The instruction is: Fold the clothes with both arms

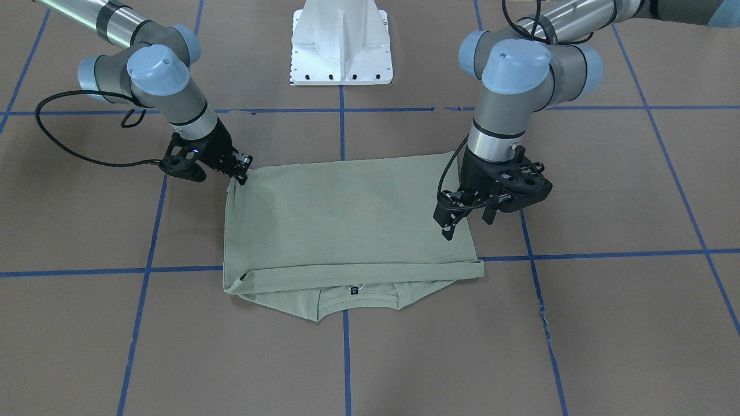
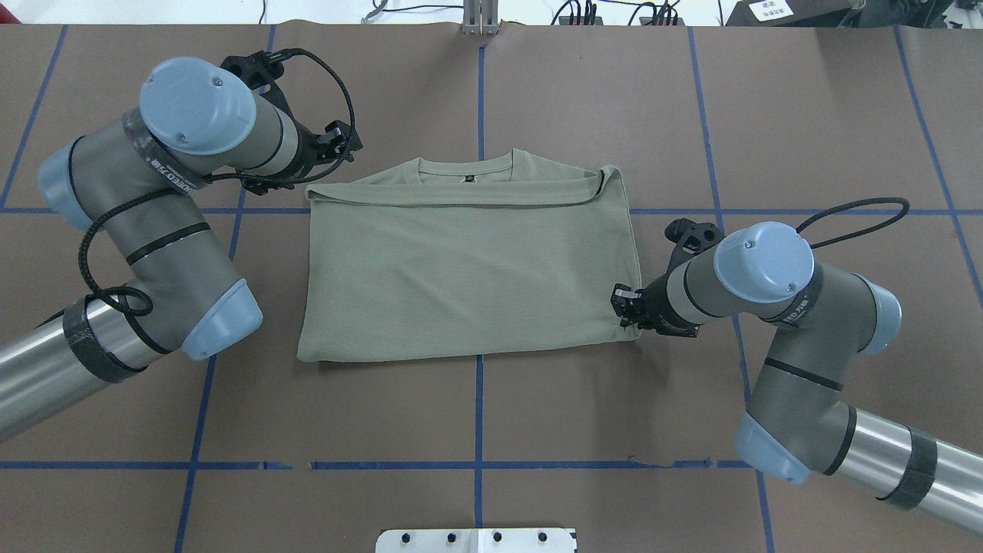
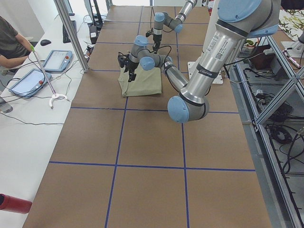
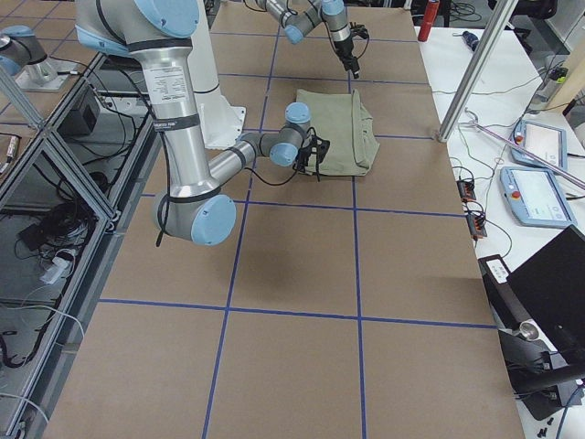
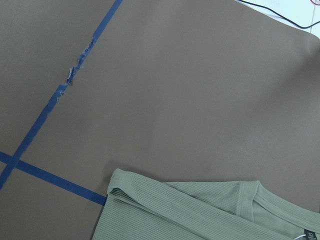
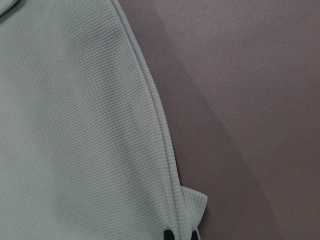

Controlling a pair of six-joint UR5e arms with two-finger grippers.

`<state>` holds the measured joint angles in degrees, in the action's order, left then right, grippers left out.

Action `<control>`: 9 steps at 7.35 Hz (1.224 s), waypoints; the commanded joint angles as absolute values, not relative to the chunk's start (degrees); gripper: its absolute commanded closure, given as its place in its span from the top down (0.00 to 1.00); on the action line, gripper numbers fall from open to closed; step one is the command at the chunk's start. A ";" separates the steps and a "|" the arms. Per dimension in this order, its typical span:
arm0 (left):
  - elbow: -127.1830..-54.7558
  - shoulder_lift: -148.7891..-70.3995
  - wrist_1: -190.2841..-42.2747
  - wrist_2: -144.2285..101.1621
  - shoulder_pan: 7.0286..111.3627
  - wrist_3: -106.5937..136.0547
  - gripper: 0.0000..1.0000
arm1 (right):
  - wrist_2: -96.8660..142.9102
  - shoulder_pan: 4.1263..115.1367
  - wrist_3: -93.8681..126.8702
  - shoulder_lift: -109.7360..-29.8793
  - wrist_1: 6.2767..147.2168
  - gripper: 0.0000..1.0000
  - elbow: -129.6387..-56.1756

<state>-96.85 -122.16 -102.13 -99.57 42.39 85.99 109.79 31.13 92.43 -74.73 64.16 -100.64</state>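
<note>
Sage-green shirt (image 1: 347,219) lay flat on the brown table (image 1: 607,323) straight out in front of the white pedestal base (image 1: 341,46), folded into a broad rectangle. Its long folded edge ran across the side farthest from the base. Past that edge the ribbed neckline stuck out with its black neck label (image 1: 354,290), so the collar was the part of the garment most distant from the base. Blue tape lines (image 1: 578,254) crossed the table, and one of them ran from the base out under the middle of the cloth. The right arm (image 2: 776,322) reached down to the shirt's corner nearest the base on the robot's right. There the right gripper (image 1: 241,172) had its jaws closed on the hem, and in the right wrist view the dark fingertips (image 6: 169,234) sat close together at the turned-up corner of the fabric. The left arm (image 2: 165,230) stretched farther out from the base on the robot's left. The left gripper (image 1: 468,224) hung at the shirt's far left corner with its jaws spread apart and no cloth between them.
</note>
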 commanded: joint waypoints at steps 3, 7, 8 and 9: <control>-96.94 -122.17 -102.13 -99.49 42.36 85.96 1.00 | 109.69 30.94 92.37 -80.56 64.16 0.00 -107.71; -98.08 -121.21 -102.04 -99.14 42.36 86.04 1.00 | 110.12 20.07 92.81 -93.57 64.16 0.00 -120.29; -99.04 -120.51 -102.04 -99.05 42.28 86.04 1.00 | 110.21 15.69 93.51 -97.26 64.16 0.00 -122.67; -99.49 -120.24 -102.04 -99.05 42.19 85.96 1.00 | 110.30 11.90 95.86 -98.43 64.16 0.00 -123.48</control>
